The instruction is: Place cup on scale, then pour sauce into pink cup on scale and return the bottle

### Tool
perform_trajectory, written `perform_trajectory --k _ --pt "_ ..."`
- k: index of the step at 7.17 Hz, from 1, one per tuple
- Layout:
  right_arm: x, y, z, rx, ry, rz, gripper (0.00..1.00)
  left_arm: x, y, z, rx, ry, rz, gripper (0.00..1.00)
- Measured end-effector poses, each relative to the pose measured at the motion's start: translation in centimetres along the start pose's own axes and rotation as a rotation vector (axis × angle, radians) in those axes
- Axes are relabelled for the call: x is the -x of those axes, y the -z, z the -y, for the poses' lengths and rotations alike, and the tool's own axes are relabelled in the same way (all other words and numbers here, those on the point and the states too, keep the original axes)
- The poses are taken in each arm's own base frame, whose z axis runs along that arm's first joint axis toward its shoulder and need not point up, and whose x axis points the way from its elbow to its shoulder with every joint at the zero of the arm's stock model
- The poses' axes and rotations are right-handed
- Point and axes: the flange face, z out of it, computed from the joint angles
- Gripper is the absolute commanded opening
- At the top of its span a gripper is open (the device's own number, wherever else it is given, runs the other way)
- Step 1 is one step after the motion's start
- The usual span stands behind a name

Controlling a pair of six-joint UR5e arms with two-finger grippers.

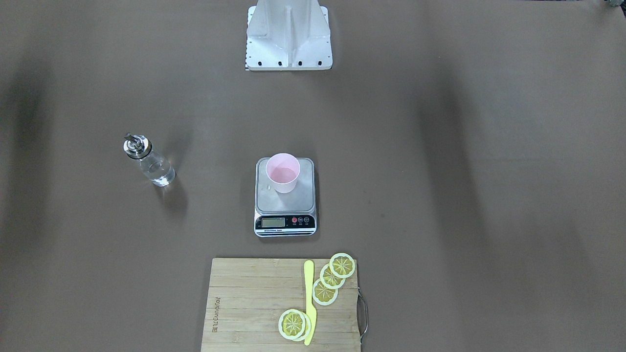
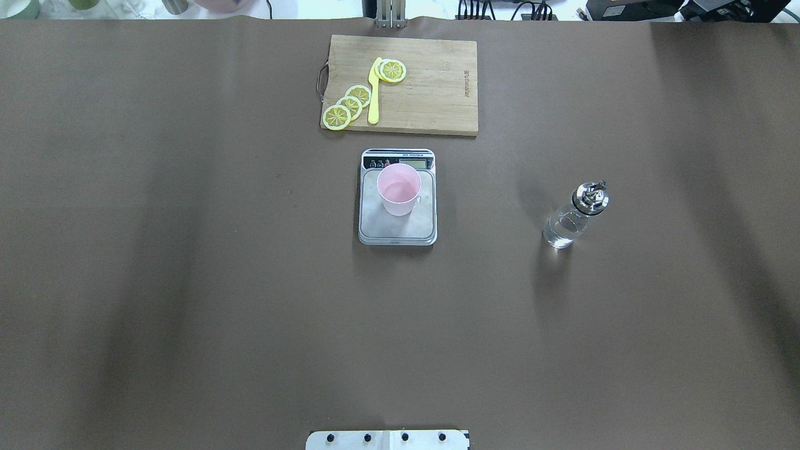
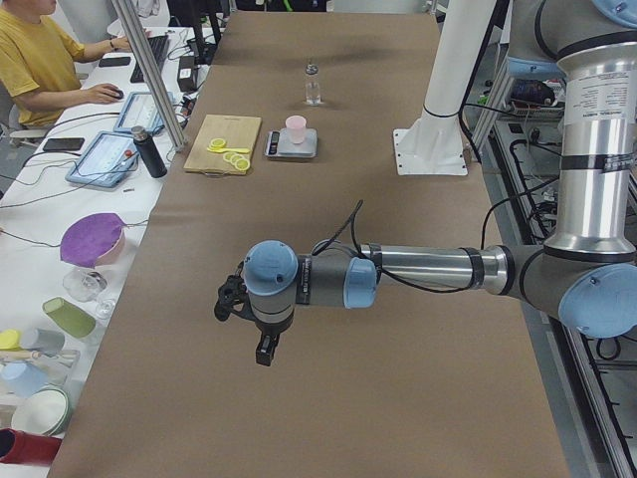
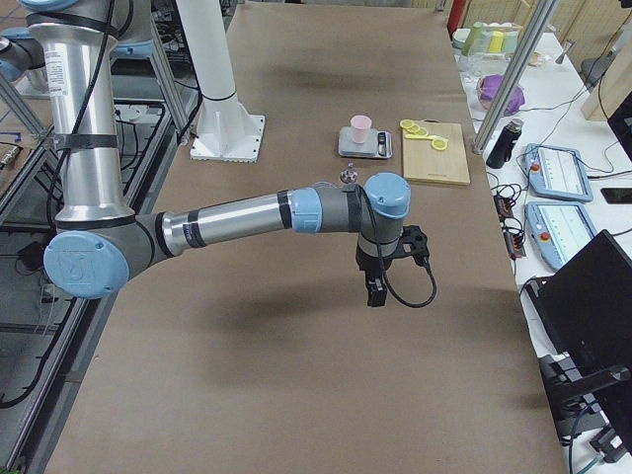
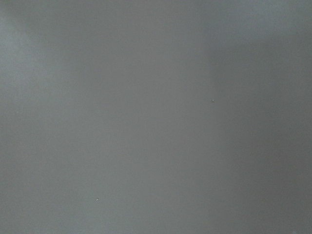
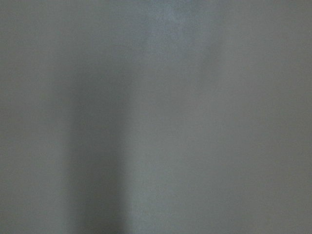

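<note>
From my remote station: the pink cup (image 1: 282, 172) stands upright on the steel platform of the digital scale (image 1: 303, 198) at mid-table. The glass bottle (image 1: 149, 161) stands upright on the brown table (image 1: 464, 195), well apart from the scale on the robot's right, with clear sauce (image 1: 160, 173) in its lower part. Both arms hang over bare table far from these things. The left gripper (image 3: 263, 355) and right gripper (image 4: 376, 293) show only in the side views, so I cannot tell how their jaws stand. Beyond the scale, a bamboo cutting board (image 1: 244, 303) carries lemon slices (image 1: 342, 265) and a yellow knife (image 1: 309, 298).
</note>
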Motion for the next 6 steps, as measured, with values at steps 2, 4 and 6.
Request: perform_trajectory --k 2,4,6 --pt "0.2 0.2 0.0 -0.005 0.004 0.004 1.0 0.5 0.1 -1.1 -0.053 -0.028 0.015 1.0" --pt "0.1 0.1 0.0 -0.003 0.002 0.003 1.0 1.3 -0.8 -3.0 -0.041 -0.008 0.01 1.0" --pt "-0.1 -0.1 0.0 0.001 -0.001 0.001 1.0 1.7 -1.3 -3.7 -0.033 0.003 0.003 1.0"
